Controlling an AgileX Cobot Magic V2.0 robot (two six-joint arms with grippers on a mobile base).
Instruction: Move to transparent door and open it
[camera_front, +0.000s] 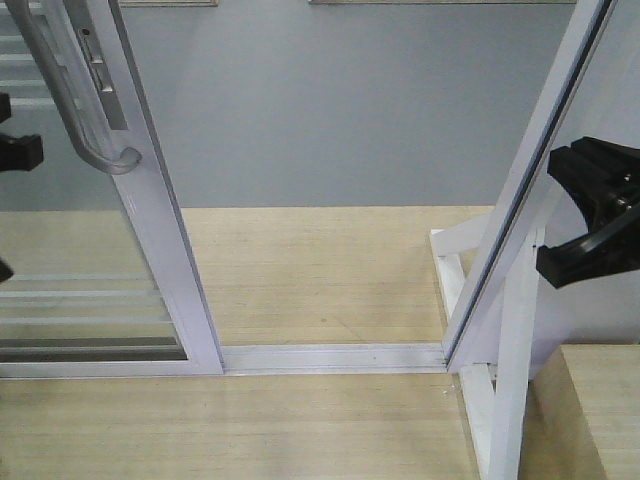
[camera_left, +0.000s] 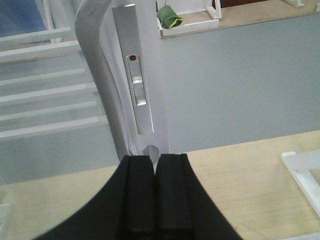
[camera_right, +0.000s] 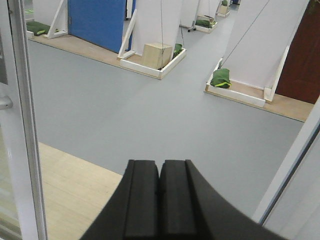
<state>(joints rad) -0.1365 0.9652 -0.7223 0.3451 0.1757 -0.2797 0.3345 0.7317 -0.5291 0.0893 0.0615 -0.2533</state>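
Observation:
The transparent door (camera_front: 90, 290), clear glass with thin white bars in a white frame (camera_front: 165, 230), stands at the left of the front view, with a gap between it and the white post (camera_front: 520, 210) on the right. Its curved grey handle (camera_front: 70, 100) runs down the frame edge. In the left wrist view the handle (camera_left: 97, 65) and a lock plate (camera_left: 136, 85) rise just ahead of my left gripper (camera_left: 155, 160), which is shut with nothing between its fingers. The left gripper (camera_front: 18, 152) shows only at the frame's left edge. My right gripper (camera_right: 160, 165) is shut and empty, facing through the gap; it hangs beside the post (camera_front: 598, 215).
A white floor track (camera_front: 330, 357) crosses the wooden floor between door and post. A white support base (camera_front: 470, 300) braces the post. Beyond lies grey floor (camera_right: 150, 110) with green bags (camera_right: 220, 77), a wooden box (camera_right: 157, 55), a blue panel (camera_right: 97, 22) and white partitions.

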